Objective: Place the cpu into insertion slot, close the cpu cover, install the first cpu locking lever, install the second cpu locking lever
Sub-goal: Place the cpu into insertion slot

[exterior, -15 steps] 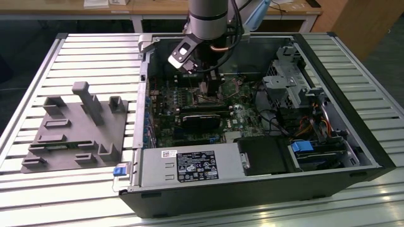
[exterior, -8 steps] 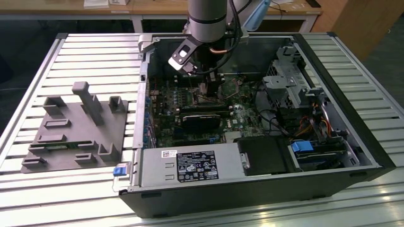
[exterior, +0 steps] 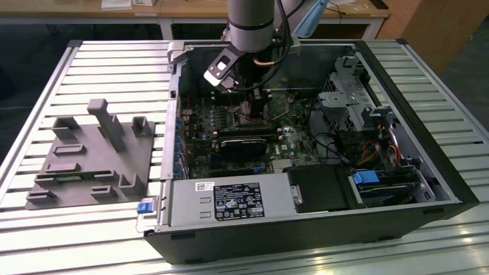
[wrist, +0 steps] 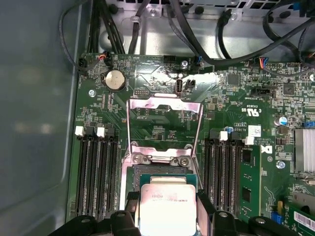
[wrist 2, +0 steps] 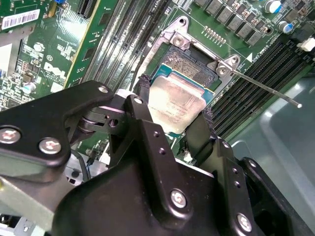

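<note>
Your gripper [wrist 2: 173, 114] is clamped on the cpu [wrist 2: 178, 98]. In the second wrist view, you can see the black fingers [wrist 2: 143, 105] pressing its two opposite edges, with the silvery top facing up.

The chip sits over the nearer part of the insertion slot [wrist 2: 189, 64], and the slot's field of contacts lies uncovered just beyond it. Whether the chip's underside touches the slot, you cannot tell from these views.

In the first wrist view, the cpu cover [wrist: 165, 101] is swung open away from the slot. It's a thin metal frame, and the green board shows through its large opening. A slim locking lever [wrist 2: 266, 89] juts out from the slot's corner, across the dark memory slots [wrist 2: 246, 83] beside it. A round coin battery [wrist: 115, 78] sits on the board beyond the cover.

From the exterior view, you have the arm [exterior: 251, 23] reaching down into the open computer case [exterior: 428, 189], which lies on its side on the slatted table [exterior: 46, 240]. Inside the case are the motherboard [exterior: 206, 154], a grey power supply [exterior: 229, 200] against the near wall, and a tangle of cables [exterior: 336, 149] (mostly toward the exterior view's right). A grey fixture block [exterior: 84, 166] stands on the table at the exterior view's left, apart from the case.
</note>
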### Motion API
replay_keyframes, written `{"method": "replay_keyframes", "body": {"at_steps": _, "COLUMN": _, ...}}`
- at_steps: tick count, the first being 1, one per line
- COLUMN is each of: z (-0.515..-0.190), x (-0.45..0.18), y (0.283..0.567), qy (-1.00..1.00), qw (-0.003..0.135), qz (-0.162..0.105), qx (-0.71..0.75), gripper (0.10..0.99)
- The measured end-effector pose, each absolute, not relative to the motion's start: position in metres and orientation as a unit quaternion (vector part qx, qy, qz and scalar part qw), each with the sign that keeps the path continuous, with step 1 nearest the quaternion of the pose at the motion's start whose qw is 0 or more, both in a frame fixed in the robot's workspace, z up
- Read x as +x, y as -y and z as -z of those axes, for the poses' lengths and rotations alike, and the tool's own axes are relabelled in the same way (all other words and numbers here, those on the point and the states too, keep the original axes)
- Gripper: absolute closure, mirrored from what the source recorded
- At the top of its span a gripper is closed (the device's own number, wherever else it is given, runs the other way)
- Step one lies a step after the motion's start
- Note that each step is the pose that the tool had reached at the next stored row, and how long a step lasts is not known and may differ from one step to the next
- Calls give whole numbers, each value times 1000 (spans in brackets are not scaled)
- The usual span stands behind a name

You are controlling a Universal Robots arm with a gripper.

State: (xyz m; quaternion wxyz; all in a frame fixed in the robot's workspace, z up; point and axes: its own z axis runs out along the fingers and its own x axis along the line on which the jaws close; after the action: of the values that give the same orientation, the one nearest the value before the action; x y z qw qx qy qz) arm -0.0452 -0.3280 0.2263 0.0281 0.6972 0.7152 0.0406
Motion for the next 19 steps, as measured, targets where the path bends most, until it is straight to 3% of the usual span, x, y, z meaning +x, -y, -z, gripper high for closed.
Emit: {"method": "replay_keyframes", "body": {"at_steps": 19, "z": -215, "x": -45, "y": 318, "qy": -715, "qw": 28, "qz": -41, "qx": 697, "gripper": 545}}
